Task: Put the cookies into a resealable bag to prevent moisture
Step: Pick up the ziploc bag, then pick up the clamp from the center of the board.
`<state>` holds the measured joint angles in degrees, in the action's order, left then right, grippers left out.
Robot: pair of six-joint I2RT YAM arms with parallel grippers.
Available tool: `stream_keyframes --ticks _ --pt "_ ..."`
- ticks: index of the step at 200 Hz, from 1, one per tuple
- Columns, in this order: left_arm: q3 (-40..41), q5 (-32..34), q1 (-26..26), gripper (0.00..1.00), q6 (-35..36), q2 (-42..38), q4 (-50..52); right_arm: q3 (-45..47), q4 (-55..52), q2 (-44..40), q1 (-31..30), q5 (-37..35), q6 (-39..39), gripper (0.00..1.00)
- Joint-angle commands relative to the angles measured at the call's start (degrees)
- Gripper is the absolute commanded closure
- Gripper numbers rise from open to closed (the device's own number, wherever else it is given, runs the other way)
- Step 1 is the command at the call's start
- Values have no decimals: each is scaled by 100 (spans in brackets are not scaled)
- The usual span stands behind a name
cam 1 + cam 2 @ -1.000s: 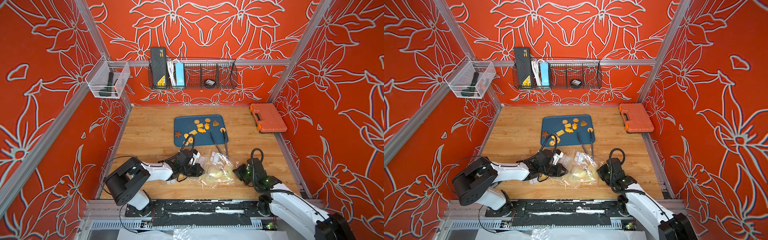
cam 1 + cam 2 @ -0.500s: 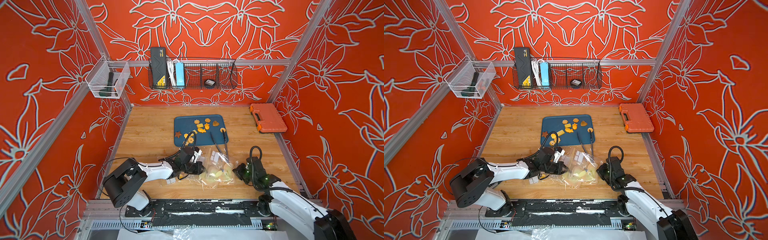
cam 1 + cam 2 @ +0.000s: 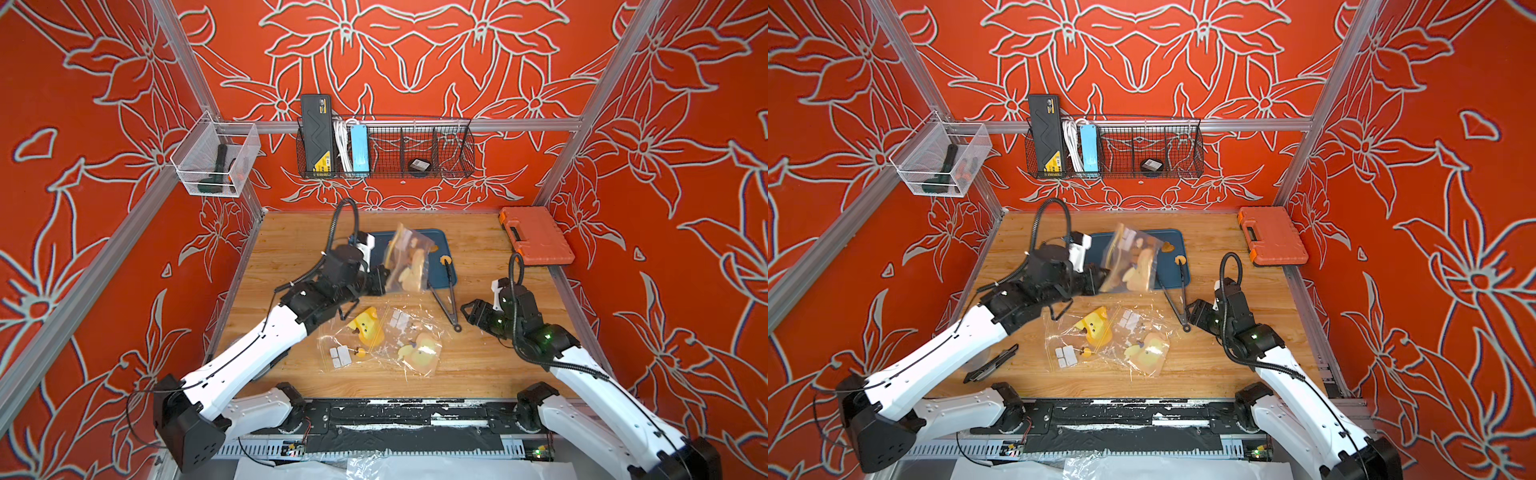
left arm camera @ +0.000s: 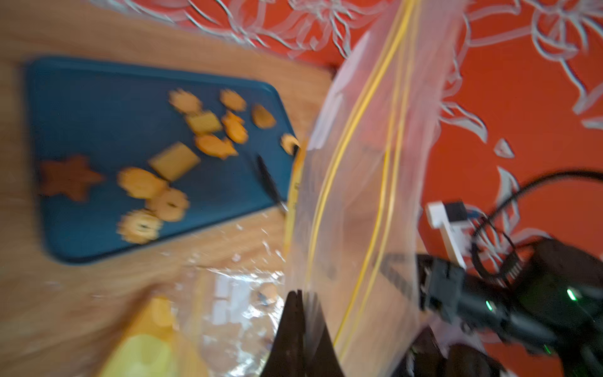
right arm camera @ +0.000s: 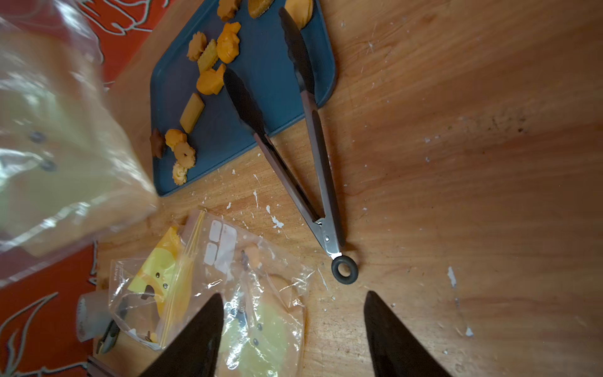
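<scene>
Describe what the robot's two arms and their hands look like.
The left arm and right arm have glossy white shells with black joints. A ribbed black cable loops over each wrist, and small green lights glow on the right wrist. The left hand and right hand are black, with fingers tapering to points.
</scene>
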<state>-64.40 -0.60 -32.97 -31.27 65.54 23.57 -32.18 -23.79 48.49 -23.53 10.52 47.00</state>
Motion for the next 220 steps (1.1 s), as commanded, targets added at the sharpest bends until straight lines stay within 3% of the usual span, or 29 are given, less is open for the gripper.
stream_keyframes --ticks 1,34,47,57,65,85,141,173,220 --pt "-562 1599 741 100 574 118 1901 -413 -548 362 24 -211 -815 33" --pt "-1524 3551 1900 100 780 603 2962 -1040 -1156 1176 24 -650 -1492 33" --pt "-1904 4575 1992 100 704 974 3385 -1203 -1224 1529 24 -715 -1750 32" --pt "-2036 4790 1996 100 821 1239 3460 -1302 -1218 1767 24 -667 -1913 31" --pt "-2052 4519 1996 100 988 1431 3336 -1357 -1134 1919 24 -558 -2070 31" --pt "-1856 2952 1996 100 1269 1778 2768 -1408 -852 2158 28 -435 -2207 30" --pt "-944 698 1996 100 1485 2262 1163 -1381 -128 2690 12 -239 -2375 23" --pt "-705 180 2004 100 1209 2393 875 -1406 236 3120 -29 -235 -2740 9" --pt "-624 -178 2126 100 719 2574 826 -1396 676 3471 -332 -634 -3181 9"
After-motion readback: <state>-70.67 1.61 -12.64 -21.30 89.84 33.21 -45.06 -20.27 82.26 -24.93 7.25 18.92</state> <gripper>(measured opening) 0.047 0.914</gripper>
